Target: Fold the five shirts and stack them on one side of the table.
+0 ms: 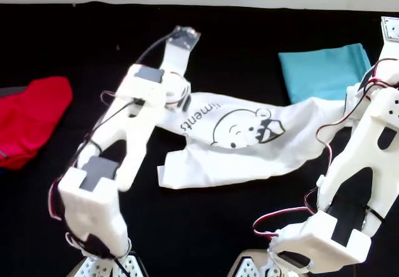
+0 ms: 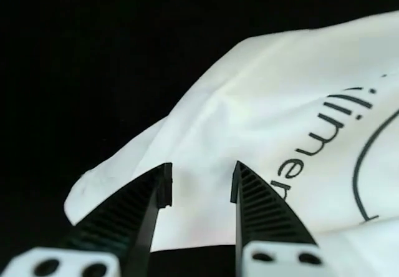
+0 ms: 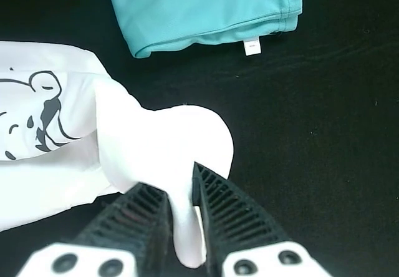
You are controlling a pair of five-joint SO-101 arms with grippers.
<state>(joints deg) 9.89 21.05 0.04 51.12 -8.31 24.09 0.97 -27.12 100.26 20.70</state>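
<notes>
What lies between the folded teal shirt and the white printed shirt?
A bare strip of black table separates the teal shirt from the white shirt, clearest in the right wrist view.

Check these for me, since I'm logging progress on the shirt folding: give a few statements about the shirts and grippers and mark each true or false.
1. The right gripper pinches a fold of the white shirt. True.
2. The teal shirt lies crumpled on top of the white shirt. False: it lies folded flat, apart from the white shirt.
3. The left gripper is shut on the red shirt. False: it is open, at the white shirt's edge.
4. The red shirt lies apart from the white shirt. True.
</notes>
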